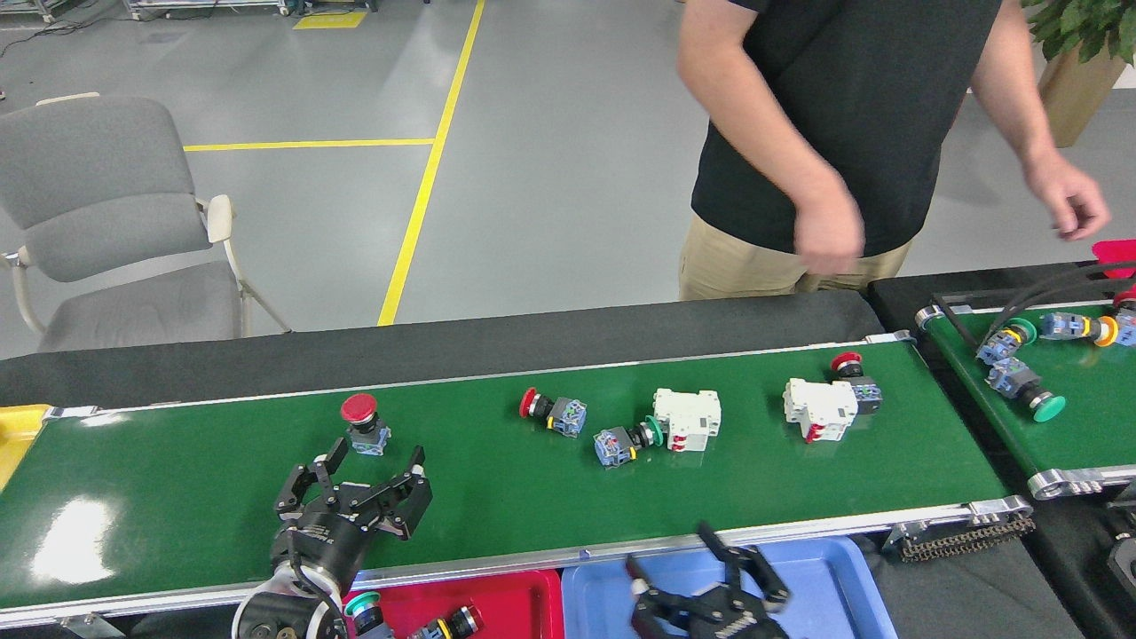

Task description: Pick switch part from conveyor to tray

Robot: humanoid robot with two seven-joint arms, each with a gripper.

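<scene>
On the green conveyor lie several switch parts. A red mushroom button stands upright at the left. A second red button and a green-capped one lie on their sides mid-belt. A third red button sits behind a white breaker. My left gripper hovers open over the belt, just in front of the upright red button and apart from it. Open and holding nothing, my right gripper sits over the blue tray. The red tray holds two switch parts.
Another white breaker touches the green-capped part. A shorter green belt at the right carries more buttons. A yellow tray corner shows at the far left. A person stands behind the belt, hands lowered. A grey chair is at back left.
</scene>
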